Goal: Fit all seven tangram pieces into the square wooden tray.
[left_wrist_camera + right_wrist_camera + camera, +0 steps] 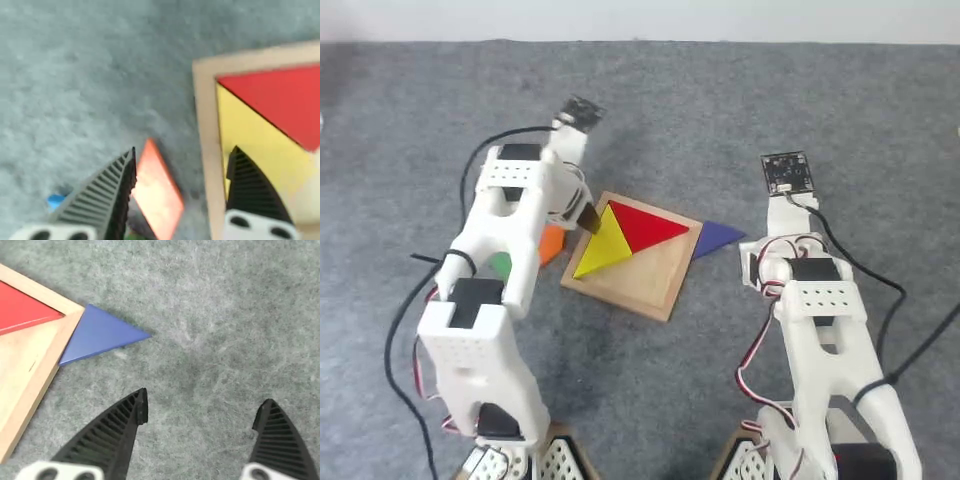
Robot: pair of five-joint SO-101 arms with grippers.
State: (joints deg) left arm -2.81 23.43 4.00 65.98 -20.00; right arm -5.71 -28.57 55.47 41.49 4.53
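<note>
Your square wooden tray (648, 275) sits mid-frame in the high view, with the red triangle (648, 225) and yellow triangle (603, 248) packed edge to edge inside. Your left end effector (183, 150) gapes astride its upper-left rim, probably aiming for the flat orange piece (157, 192) just outside. Your right end effector (206, 396), also open, hovers near the blue triangle (100, 335) touching the tray's right corner.

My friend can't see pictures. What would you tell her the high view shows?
A square wooden tray on grey carpet holds a yellow triangle and a red triangle; a blue triangle lies just outside. The left arm hangs over the tray's edge beside an orange piece and a green piece.
</note>
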